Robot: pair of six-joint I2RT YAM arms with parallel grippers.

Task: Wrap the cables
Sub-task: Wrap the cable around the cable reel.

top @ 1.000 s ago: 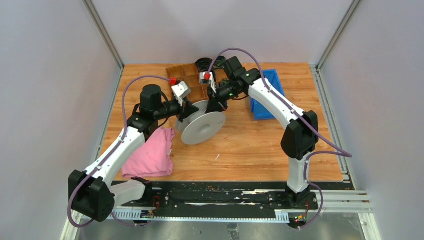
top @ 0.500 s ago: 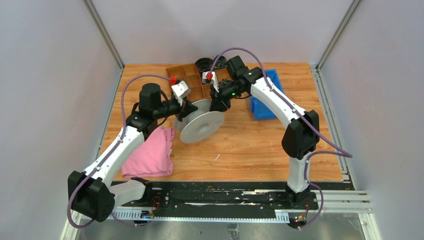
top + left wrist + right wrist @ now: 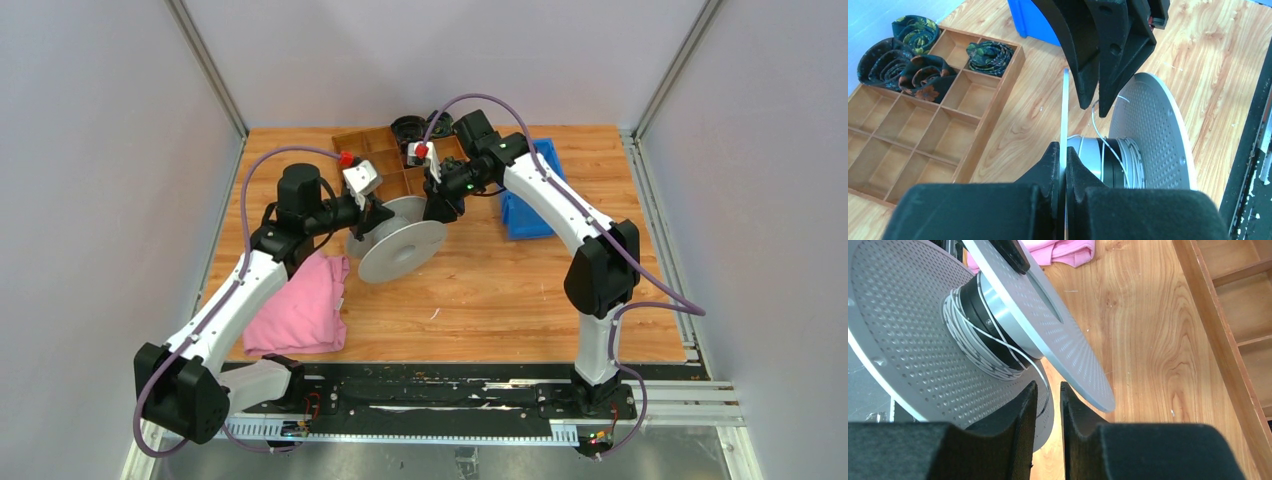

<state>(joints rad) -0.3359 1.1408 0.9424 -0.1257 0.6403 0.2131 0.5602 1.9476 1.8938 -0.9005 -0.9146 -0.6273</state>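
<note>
— Between L tool (image 3: 1063,150) fingers, what's there?
— Thin rim of one spool (image 3: 1153,135) flange. Tool's clamped tight on it, spool tilted on edge.
— R tool (image 3: 1048,387)?
— Fingers a narrow gap apart, not pinching anything. Tips point into the space btwn the two flanges, opposite L tool. One strand of cable (image 3: 973,347) runs off the hub into that gap.
— Rest of cable?
— Wound round hub btwn flanges, some turns loose.
— Further out?
— Just past L tool, wooden tray (image 3: 898,150) on bench (image 3: 1013,125), w/ dark fabric rolls (image 3: 903,65) in its end compartments. Blue box (image 3: 525,205) lies beside R arm. Pink cloth (image 3: 300,305) lies by L arm, nearer the bases.
</note>
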